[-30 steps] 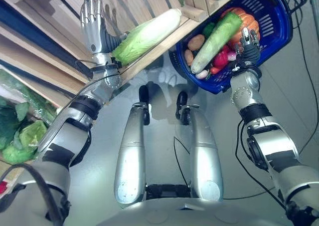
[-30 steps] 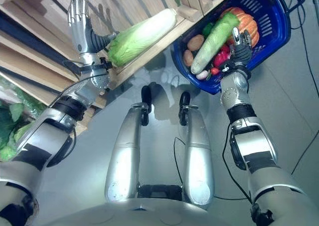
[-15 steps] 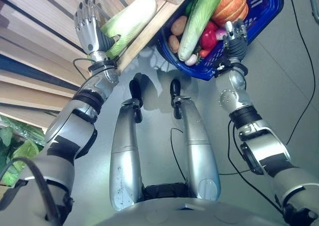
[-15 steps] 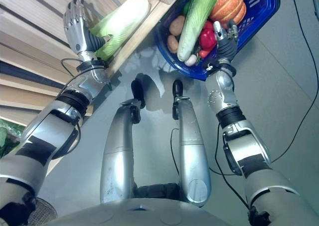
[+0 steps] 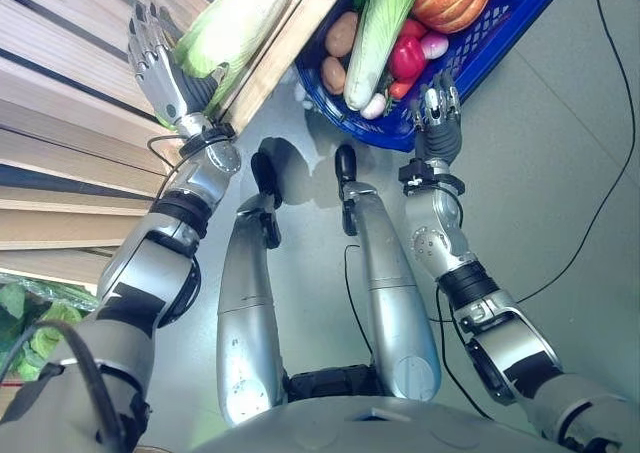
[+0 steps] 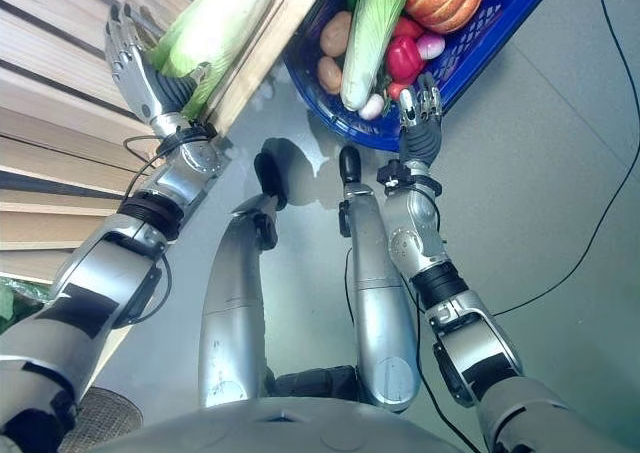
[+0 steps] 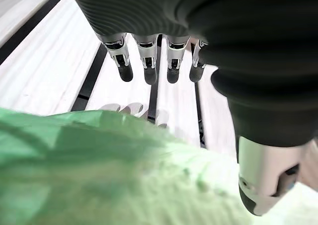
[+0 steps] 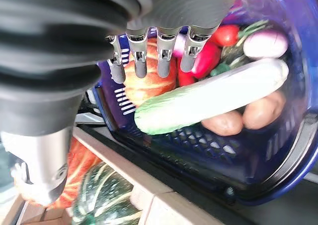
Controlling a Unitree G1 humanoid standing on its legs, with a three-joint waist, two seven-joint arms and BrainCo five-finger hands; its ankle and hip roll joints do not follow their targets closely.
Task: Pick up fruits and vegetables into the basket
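Napa cabbage (image 5: 235, 18) lying lengthwise along the wooden shelf (image 5: 70, 103) edge, white end toward the blue basket (image 5: 500, 33), left robot hand (image 5: 155, 63) spread beside its leafy end, right robot hand (image 5: 437, 113) straight-fingered at the basket rim.

Wooden slatted shelf (image 5: 70, 103): pale boards with dark gaps between them, running along the robot's left side; a long cabbage (image 5: 232, 21), pale at one end and green-leaved at the other, lies directly on it at its edge. Grey floor (image 5: 540, 173): a blue basket (image 5: 500, 33) stands raised above it, touching the shelf's corner. In the right wrist view a lower wooden shelf board (image 8: 134, 185) beside the basket carries a dark green striped squash (image 8: 107, 192) with an orange pumpkin (image 8: 82, 168) just beside it.
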